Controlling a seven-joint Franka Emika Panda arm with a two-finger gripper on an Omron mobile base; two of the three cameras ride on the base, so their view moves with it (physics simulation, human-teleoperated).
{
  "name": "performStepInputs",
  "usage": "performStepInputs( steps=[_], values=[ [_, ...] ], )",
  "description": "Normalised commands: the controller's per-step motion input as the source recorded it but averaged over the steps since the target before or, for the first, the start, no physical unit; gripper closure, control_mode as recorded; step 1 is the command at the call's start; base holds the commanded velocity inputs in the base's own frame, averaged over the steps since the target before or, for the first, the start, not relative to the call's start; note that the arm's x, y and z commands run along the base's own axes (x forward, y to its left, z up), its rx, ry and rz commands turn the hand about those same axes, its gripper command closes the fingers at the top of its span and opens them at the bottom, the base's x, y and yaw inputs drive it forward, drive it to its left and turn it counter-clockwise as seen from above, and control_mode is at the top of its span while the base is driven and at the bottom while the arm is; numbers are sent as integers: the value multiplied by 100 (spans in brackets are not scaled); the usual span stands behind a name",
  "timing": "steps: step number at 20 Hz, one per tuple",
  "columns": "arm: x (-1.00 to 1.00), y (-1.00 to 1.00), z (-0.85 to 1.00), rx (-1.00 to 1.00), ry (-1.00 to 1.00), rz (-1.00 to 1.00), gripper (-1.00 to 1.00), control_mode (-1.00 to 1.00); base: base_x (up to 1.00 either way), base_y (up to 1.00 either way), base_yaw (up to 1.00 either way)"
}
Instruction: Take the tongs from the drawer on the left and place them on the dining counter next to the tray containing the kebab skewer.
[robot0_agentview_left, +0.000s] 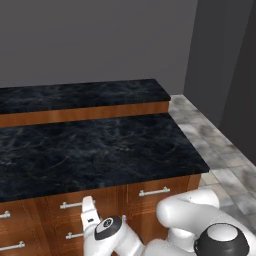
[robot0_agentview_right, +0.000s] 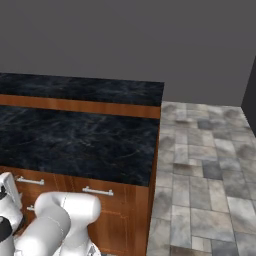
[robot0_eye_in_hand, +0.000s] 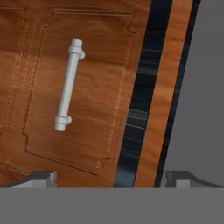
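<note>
Before the wide-spread pincer (robot0_eye_in_hand: 109, 179), a shut drawer (robot0_eye_in_hand: 78, 87) (silver bar handle (robot0_eye_in_hand: 68, 85)), contents hidden, under the dining counter (robot0_agentview_left: 90, 145).

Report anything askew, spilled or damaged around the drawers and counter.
Nothing stands out. The drawer fronts sit shut and flush, the drawer's silver handle looks straight and intact, and the black counter top shows no spill. The gripper is open, facing the drawer.

You face the dining counter (robot0_agentview_left: 95, 150), with a raised second counter level (robot0_agentview_left: 80, 95) running along behind it and the wall beyond that. Below the front edge sits a row of drawer fronts (robot0_agentview_left: 155, 192) with bar handles (robot0_agentview_left: 154, 191). To your right the counter ends, and tiled floor (robot0_agentview_right: 210, 175) stretches past it.
</note>
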Motion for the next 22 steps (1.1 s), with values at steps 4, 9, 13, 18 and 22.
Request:
performStepInputs(
  steps=[4, 9, 13, 18, 22],
  values=[
    [30, 0, -11, 0, 0, 0, -100, -100, 0, 0, 0],
    [27, 3, -23, 0, 0, 0, -100, -100, 0, 0, 0],
    [22, 11, -30, 0, 0, 0, -100, -100, 0, 0, 0],
    [22, 31, -33, 0, 1, 0, -100, -100, 0, 0, 0],
    [22, 49, -40, 0, 2, 0, -100, -100, 0, 0, 0]
  ],
)
